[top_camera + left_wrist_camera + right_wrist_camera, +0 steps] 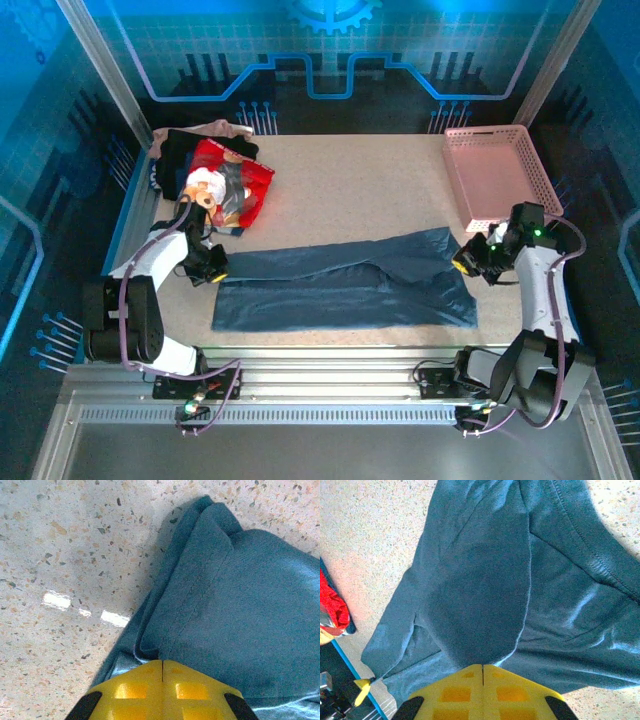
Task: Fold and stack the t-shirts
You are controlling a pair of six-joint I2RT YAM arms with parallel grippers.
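A dark slate-blue t-shirt (350,280) lies stretched across the middle of the table, partly folded lengthwise. My left gripper (212,266) is at the shirt's left end. Its yellow jaws (162,664) are shut, with the hemmed edge of the blue cloth (235,605) running in under their tips. My right gripper (466,262) is at the shirt's right end, also shut (483,667), and a fold of the blue cloth (480,595) is drawn up to its tips. A red t-shirt with a teddy-bear print (228,180) lies at the back left on a black one (178,155) and a beige one (228,128).
A pink lattice basket (495,175) stands at the back right, just beyond my right arm. The speckled tabletop (360,190) lies between the pile and the basket. A metal rail (330,385) runs along the near edge.
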